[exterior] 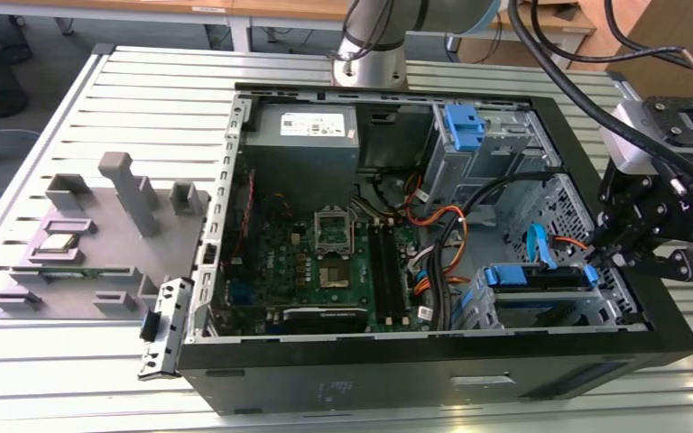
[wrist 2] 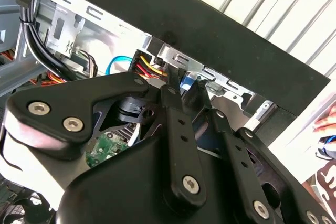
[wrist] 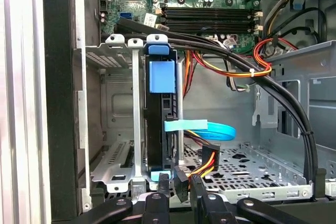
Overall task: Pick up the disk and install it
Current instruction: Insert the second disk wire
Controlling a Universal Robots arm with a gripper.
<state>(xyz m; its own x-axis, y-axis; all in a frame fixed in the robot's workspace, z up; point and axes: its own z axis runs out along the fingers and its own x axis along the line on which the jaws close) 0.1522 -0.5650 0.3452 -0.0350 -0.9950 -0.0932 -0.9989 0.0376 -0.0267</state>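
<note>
At case's 4 o'clock corner, disk [wrist: 159,124] sits upright in bay w/ gripper [wrist: 180,188] fingers apart, released at its end; risk: snagging SATA cable [wrist: 210,128] close by.

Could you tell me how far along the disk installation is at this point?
Largely done, it seems: the disk stands on edge in the drive cage of the open computer case, its blue rail showing. The gripper sits right at the disk's near end. I cannot tell whether the disk is fully seated.
</note>
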